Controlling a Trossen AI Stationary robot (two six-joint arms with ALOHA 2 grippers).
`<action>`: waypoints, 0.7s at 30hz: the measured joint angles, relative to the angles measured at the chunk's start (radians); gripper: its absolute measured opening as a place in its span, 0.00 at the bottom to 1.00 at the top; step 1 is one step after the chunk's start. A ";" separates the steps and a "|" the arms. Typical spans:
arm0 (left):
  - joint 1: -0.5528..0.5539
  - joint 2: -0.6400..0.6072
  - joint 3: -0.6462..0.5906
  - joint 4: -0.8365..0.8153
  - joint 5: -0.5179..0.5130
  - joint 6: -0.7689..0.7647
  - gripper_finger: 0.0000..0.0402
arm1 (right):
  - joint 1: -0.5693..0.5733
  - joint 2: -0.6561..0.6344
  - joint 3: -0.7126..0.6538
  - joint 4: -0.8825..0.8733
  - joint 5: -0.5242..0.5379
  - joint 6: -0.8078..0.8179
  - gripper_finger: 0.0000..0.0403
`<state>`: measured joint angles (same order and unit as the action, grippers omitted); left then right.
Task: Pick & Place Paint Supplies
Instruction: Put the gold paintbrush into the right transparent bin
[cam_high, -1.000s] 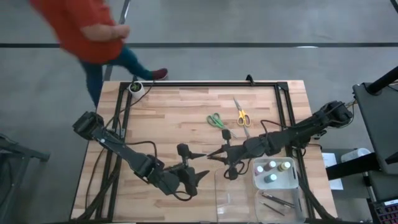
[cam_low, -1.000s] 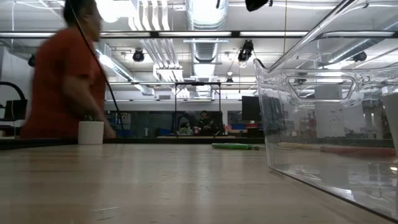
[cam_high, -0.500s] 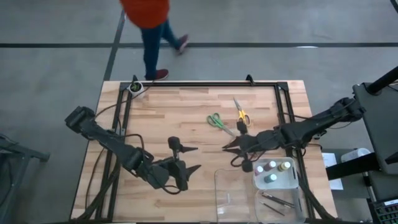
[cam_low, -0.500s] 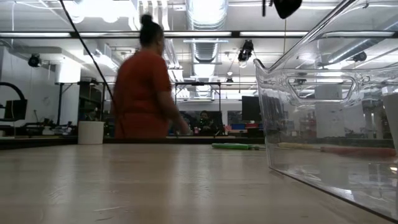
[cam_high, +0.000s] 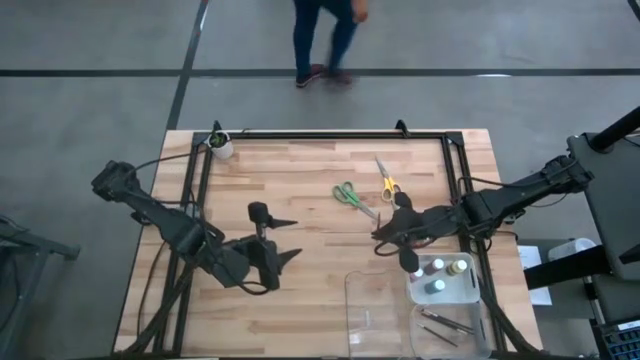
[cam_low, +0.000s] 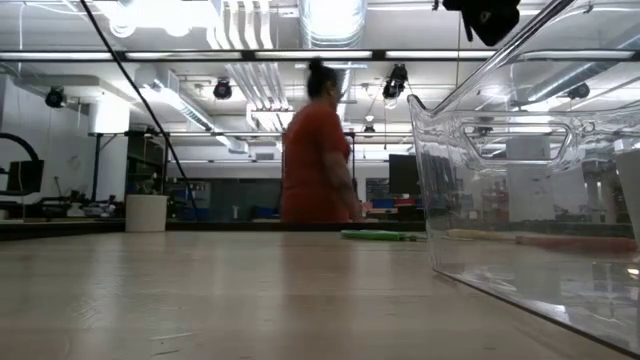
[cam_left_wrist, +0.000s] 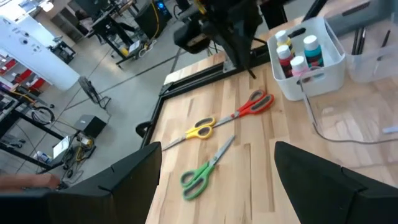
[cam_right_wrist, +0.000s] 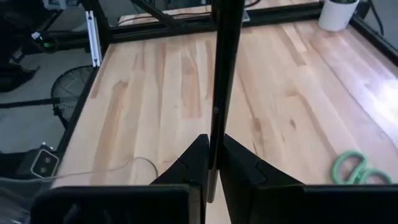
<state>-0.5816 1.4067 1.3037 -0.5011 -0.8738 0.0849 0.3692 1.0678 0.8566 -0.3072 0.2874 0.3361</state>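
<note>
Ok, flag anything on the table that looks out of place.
Nothing spilled or damaged. The green scissors, yellow scissors and red scissors lie loose on the wood; the paint bottles stand upright in the white bin. The right gripper clamps a brush; the left gripper waits open.

Robotics lab or industrial workshop. A wooden table (cam_high: 300, 190) in a black frame (cam_high: 330, 133) is set on a grey concrete floor (cam_high: 100, 100) marked with a dark line. Exposed ducts (cam_low: 335, 25), pipes and strip lights are seen on an open ceiling in the low view. Benches with monitors and equipment are seen far back. More black rigs, cables and a floor fan (cam_left_wrist: 90, 93) are visible in the left wrist view. A person (cam_low: 315, 150) in an orange top is seen behind the table.
</note>
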 joint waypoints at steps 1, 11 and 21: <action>0.001 -0.004 0.000 0.001 0.000 -0.005 0.78 | 0.001 -0.002 0.000 -0.005 -0.001 0.009 0.07; 0.001 -0.005 0.000 0.020 0.003 0.011 0.78 | 0.012 -0.004 0.000 -0.012 -0.132 0.106 0.07; 0.002 -0.005 0.000 0.029 0.003 0.042 0.78 | 0.066 0.035 0.153 -0.324 -0.099 0.252 0.07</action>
<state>-0.5800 1.4021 1.3033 -0.4717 -0.8703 0.1272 0.4347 1.1030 1.0092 -0.6312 0.1879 0.5877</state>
